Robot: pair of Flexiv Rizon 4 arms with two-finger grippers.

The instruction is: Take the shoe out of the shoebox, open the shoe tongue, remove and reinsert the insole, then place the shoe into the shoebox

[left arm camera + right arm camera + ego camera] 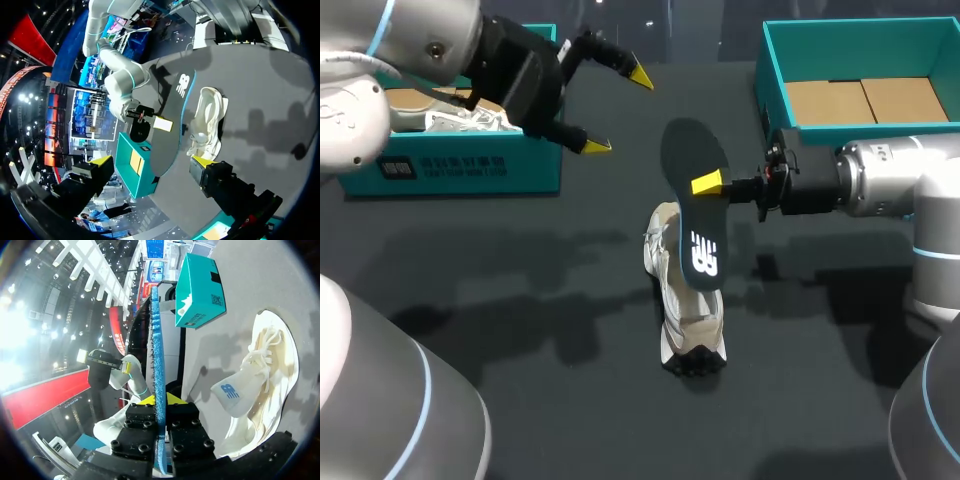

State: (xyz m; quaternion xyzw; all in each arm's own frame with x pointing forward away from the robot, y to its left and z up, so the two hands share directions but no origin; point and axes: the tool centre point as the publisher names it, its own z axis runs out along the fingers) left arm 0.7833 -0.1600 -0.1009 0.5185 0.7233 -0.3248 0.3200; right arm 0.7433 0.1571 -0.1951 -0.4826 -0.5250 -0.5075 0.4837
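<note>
Insole [695, 215] out and up in the air! The right arm [880, 180] had its jaws clenched on the insole's edge, the dark printed face turned upward and the blue underside showing in the right wrist view. It hung above the white shoe [685, 320], which lay in the middle of the tabletop [520, 300], apparently tipped onto its side, laces loose. The left arm [420, 40] sat near the far left corner with its jaws released wide and nothing between them.

The step in hand looked like reinsertion. To do it well, the insole probably wanted its toe end aimed into the shoe's opening and slid in flat along the footbed. The idle left jaws could pin the shoe and hold the tongue back.

A teal shoebox [470, 170] stood at the far left corner, something pale inside. A second teal box [775, 60] sat at the far right corner, with brown card in the bottom. Neither crowded the shoe. The likeliest snag was the tongue or laces folding across the opening.
</note>
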